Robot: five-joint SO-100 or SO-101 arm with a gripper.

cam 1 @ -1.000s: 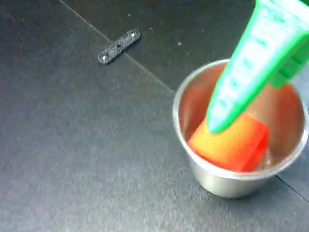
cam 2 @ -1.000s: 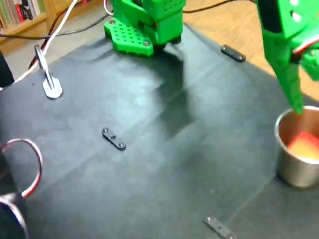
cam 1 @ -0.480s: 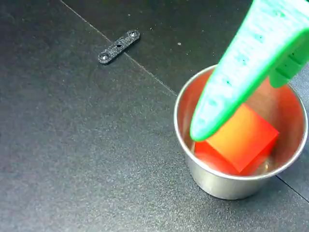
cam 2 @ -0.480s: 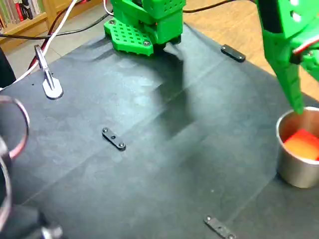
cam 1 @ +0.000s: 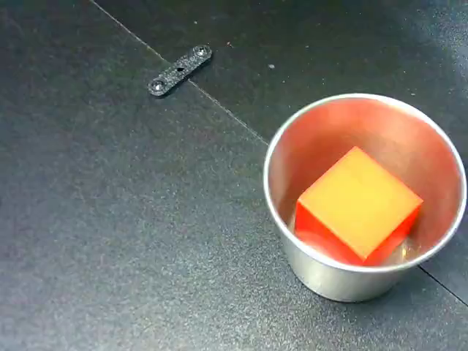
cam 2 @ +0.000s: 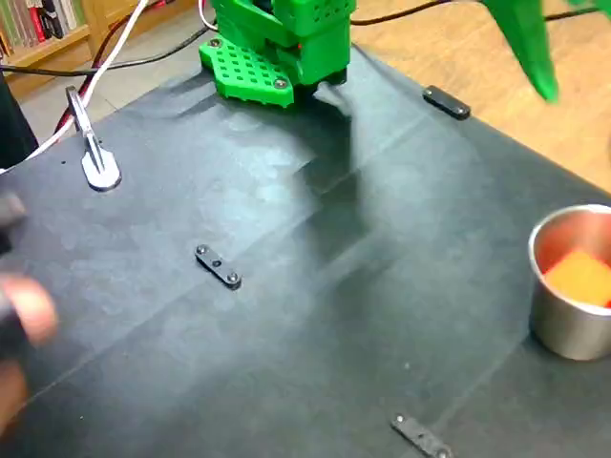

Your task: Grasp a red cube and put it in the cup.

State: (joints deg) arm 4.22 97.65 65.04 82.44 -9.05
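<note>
I see the bright red-orange matte cube (cam 1: 360, 202) lying inside the shiny round stainless-steel cup (cam 1: 333, 274), one sharp corner turned toward the near wall, clear of the rolled rim. In a fixed view the cup (cam 2: 563, 329) stands at the right edge of the dark, finely grained tabletop (cam 2: 286, 315), with the cube (cam 2: 579, 277) showing over its rim. My green plastic pincer (cam 2: 531, 57) hangs blurred, high near the top right, well apart from the cup; I cannot tell whether it is spread or pressed together. A small flat black screwed bracket (cam 1: 180, 70) lies well left of the cup with bare mat between.
</note>
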